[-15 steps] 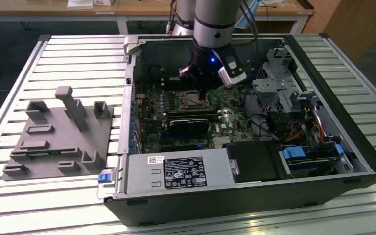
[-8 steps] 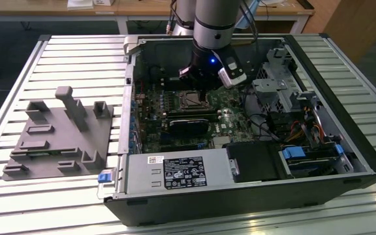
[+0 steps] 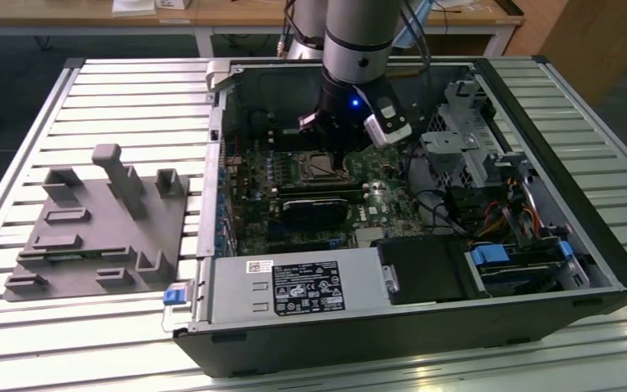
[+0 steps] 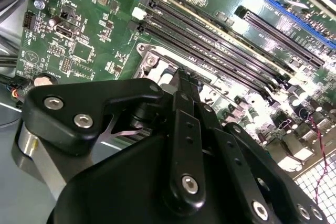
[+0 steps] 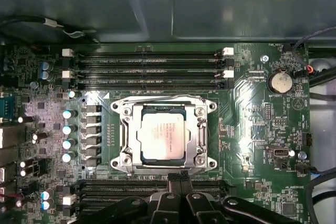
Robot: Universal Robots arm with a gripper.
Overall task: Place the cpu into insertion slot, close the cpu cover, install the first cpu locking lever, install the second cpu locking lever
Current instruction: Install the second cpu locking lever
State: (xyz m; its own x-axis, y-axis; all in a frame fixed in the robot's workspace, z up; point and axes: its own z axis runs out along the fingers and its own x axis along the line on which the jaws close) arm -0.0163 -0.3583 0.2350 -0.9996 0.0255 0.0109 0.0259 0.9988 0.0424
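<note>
From my remote station I logged the cpu (image 5: 161,137) seated in the insertion slot (image 5: 137,153), with the cpu cover (image 5: 164,103) lying closed around it in the first wrist view. There the gripper (image 5: 178,178) hung just beside the socket's edge, fingertips drawn together and holding nothing. The exterior view alone showed the open computer case (image 3: 575,269), the arm lowered into it, and a grey fixture block (image 3: 95,224) on the slatted table (image 3: 30,335). The second wrist view added the memory slots (image 4: 220,45).
</note>
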